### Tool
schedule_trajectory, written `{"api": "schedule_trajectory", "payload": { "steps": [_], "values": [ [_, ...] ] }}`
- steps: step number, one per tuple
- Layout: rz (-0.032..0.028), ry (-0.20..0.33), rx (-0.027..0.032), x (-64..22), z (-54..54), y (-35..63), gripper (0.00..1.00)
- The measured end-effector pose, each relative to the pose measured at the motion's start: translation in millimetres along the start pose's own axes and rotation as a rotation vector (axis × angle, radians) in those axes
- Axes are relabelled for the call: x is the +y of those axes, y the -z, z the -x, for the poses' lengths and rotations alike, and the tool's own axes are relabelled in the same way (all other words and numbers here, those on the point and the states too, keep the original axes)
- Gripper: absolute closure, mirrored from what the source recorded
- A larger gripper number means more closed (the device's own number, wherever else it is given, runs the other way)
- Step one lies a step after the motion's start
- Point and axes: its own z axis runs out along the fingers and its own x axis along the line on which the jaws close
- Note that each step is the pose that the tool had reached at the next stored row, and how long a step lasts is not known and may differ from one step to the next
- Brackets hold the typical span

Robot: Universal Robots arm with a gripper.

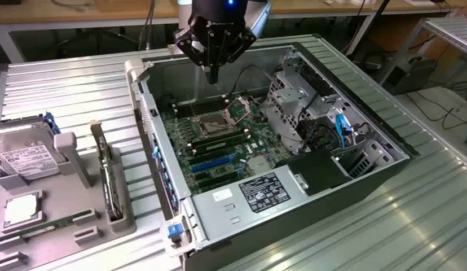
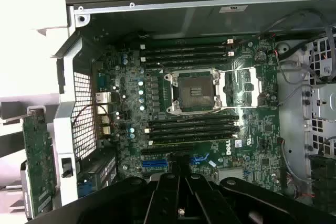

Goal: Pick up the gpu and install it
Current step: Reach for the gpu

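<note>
Item: gripper (image 1: 211,76), fingers pressed together and carrying nothing, is hanging over the rear half of the open computer case (image 1: 331,62), well above the motherboard (image 1: 218,141). From there its wrist camera is looking straight down onto the board, probably for a survey of the install site. Item: gpu (image 1: 107,175), the task's card, is standing on its long edge in a slot of the grey holder (image 1: 64,197) at the exterior view's left, just beside the case and well apart from the gripper. The upright pose is leaving its upper edge free, seemingly so that fingers can close on it from above. Item: hard drive (image 1: 26,158), white label up, is lying in the same holder beyond the gpu and is playing no part. Item: the case is lying on its side on the ribbed metal bench (image 1: 414,226) with its side panel off, so the board is facing up and a card can go in vertically. Item: processor socket (image 2: 197,90), empty, its retaining frame swung open beside it. Item: blue expansion slot (image 2: 155,163), unoccupied, is sitting near the rear grille, where a card's bracket would meet the case wall. Status: the gpu is waiting untouched; pickup is not yet begun.
</note>
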Motion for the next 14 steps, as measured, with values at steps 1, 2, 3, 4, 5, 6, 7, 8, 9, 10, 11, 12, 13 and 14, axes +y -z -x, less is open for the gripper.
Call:
{"api": "schedule_trajectory", "payload": {
  "steps": [1,2,3,4,5,6,7,8,9,10,11,12,13,14],
  "values": [
    [0.0000,0.000,0.0000,0.0,0.0,0.0,0.89],
    [-0.0001,0.000,0.0000,0.0,0.0,0.0,0.89],
    [0.0000,0.000,0.0000,0.0,0.0,0.0,0.89],
    [-0.0001,0.000,0.0000,0.0,0.0,0.0,0.89],
    [0.0000,0.000,0.0000,0.0,0.0,0.0,0.89],
    [-0.0001,0.000,0.0000,0.0,0.0,0.0,0.89],
    [0.0000,0.000,0.0000,0.0,0.0,0.0,0.89],
    [0.0000,0.000,0.0000,0.0,0.0,0.0,0.89],
    [-0.0001,0.000,0.0000,0.0,0.0,0.0,0.89],
    [0.0000,0.000,0.0000,0.0,0.0,0.0,0.89],
    [0.0000,0.000,0.0000,0.0,0.0,0.0,0.89],
    [0.0000,0.000,0.0000,0.0,0.0,0.0,0.89],
    [-0.0001,0.000,0.0000,-0.2,-0.2,0.0,0.89],
    [-0.0001,0.000,0.0000,-0.7,-0.9,0.1,0.89]
  ]
}}
